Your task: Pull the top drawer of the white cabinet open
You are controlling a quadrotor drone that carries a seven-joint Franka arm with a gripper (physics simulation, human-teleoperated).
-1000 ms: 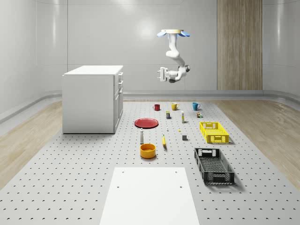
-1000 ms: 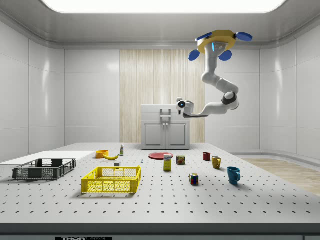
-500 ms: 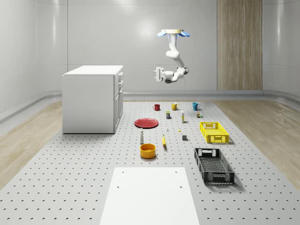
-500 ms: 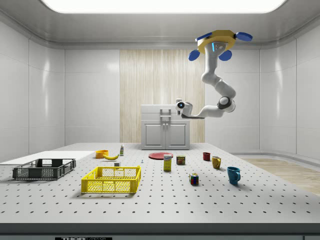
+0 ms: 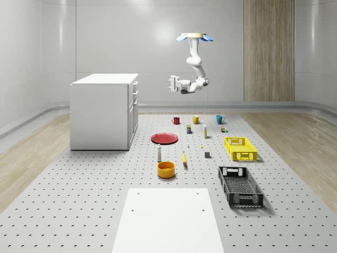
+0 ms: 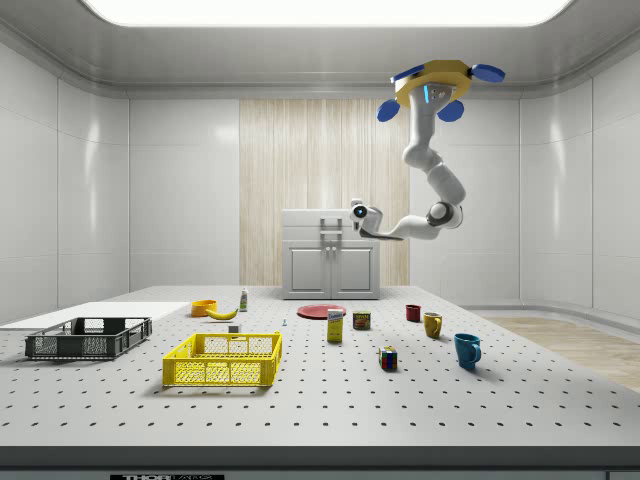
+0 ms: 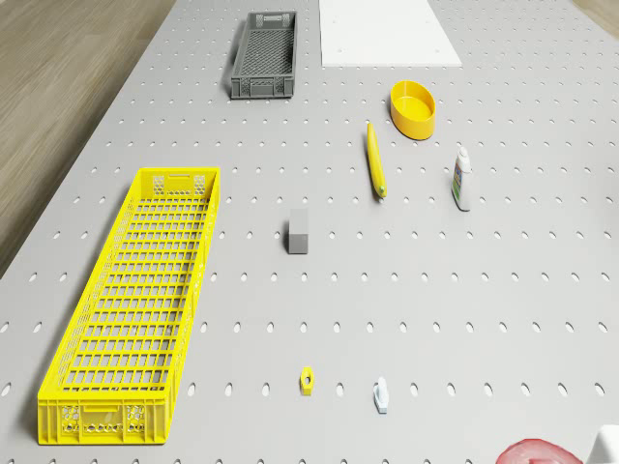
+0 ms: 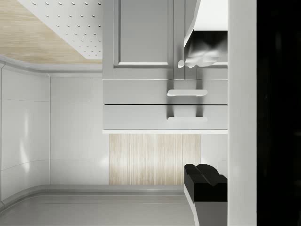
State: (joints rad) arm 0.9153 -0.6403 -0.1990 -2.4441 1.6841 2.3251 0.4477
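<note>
The white cabinet point(image 5: 104, 111) stands on the counter point(image 5: 79, 200) near its far edge at the whole-scene view's left, its front facing the middle of the counter. The top drawer point(image 8: 165, 116) sits flush with the one below it, handle point(image 8: 187, 119) untouched. The gripper point(image 5: 171, 84) hangs in the air at drawer height, pointing at the cabinet front but well apart from it; in the wrist view one pale finger point(image 8: 203, 52) and one dark finger point(image 8: 205, 179) stand wide apart, nothing between them. The arm point(image 5: 195, 62) bends down from the drone point(image 5: 195, 37), which hovers high above the far part of the counter, over the mugs point(image 5: 196, 119). Below it lie a yellow crate point(image 7: 132, 300), a banana point(image 7: 375, 173) and a yellow bowl point(image 7: 413, 107).
</note>
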